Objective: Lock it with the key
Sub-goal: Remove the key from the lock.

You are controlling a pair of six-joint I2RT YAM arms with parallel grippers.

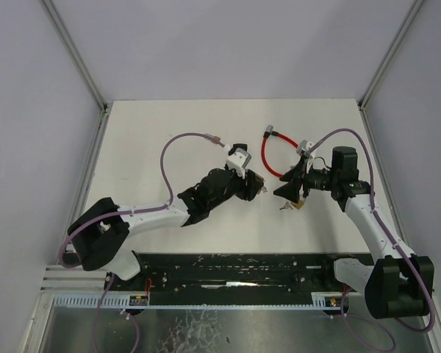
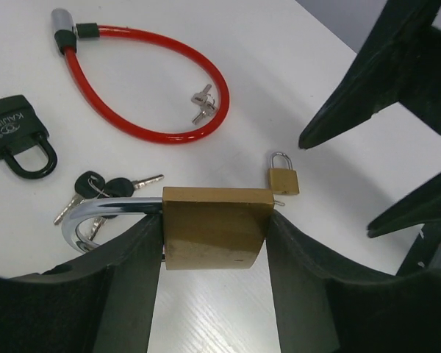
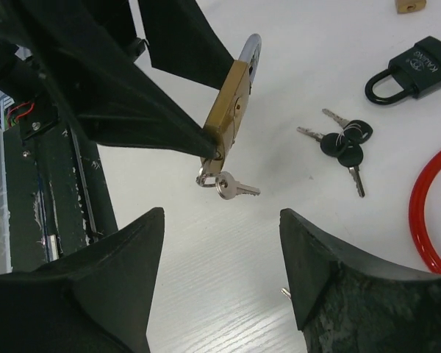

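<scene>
The table [image 1: 169, 125] is flat, matt white and hemmed in by pale grey walls [image 1: 29, 110], with a metal post running up each far corner. A dark strip along the near edge carries the two arm bases.

The left gripper [image 2: 213, 220] is clamped on the brass padlock [image 2: 214, 239], one finger at the shackle end and the other at the keyhole end. The body is held sideways, with its silver shackle pointing to the left of the left wrist view. A small silver key [image 3: 237, 188] hangs on a ring at the padlock's keyhole end. Whether another key sits in the keyhole cannot be told.

The right gripper [image 3: 220, 217] faces that end with its fingers spread and nothing between them. The key lies just ahead of the gap, apart from both fingers.

On the table beyond lie a black padlock [image 2: 18, 136], a bunch of black-headed keys [image 2: 103, 187] partly behind the shackle, a small brass padlock [image 2: 283, 176], and a red cable lock [image 2: 154, 81] looped around two more small keys [image 2: 202, 103].
</scene>
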